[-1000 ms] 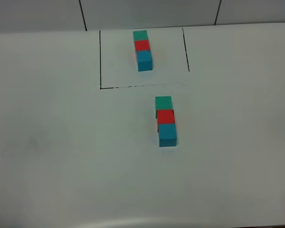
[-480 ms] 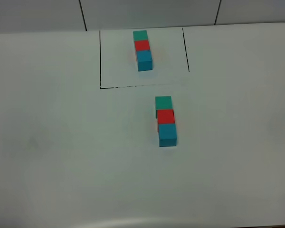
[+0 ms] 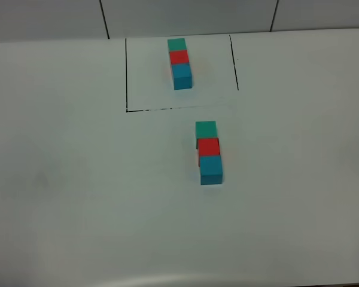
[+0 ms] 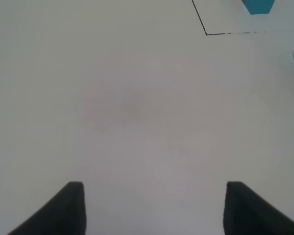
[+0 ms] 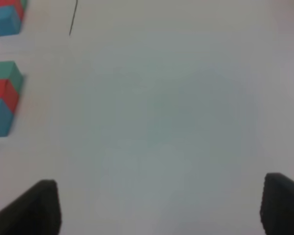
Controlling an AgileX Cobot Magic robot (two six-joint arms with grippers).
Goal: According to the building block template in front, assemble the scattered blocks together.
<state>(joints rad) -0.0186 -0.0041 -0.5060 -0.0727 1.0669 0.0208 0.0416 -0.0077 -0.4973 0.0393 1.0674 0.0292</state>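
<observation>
The building block template [image 3: 179, 63] is a joined row of green, red and blue cubes at the back of the table, inside a thin black drawn rectangle [image 3: 126, 72]. In front of it the scattered blocks stand touching in one line: green [image 3: 206, 129], red [image 3: 208, 146], blue [image 3: 210, 169]. No arm shows in the exterior high view. My left gripper [image 4: 154, 210] is open over bare table, with nothing between its dark fingertips [image 4: 63, 210]. My right gripper [image 5: 159, 208] is open too, well to the right of the block row [image 5: 2, 93].
The white table [image 3: 78, 179] fills the views. A corner of the black outline [image 4: 206, 33] and the template's blue cube [image 4: 258, 6] sit far ahead of the left gripper. The right wrist view shows the template's end [image 5: 7, 19] and one black line [image 5: 73, 17].
</observation>
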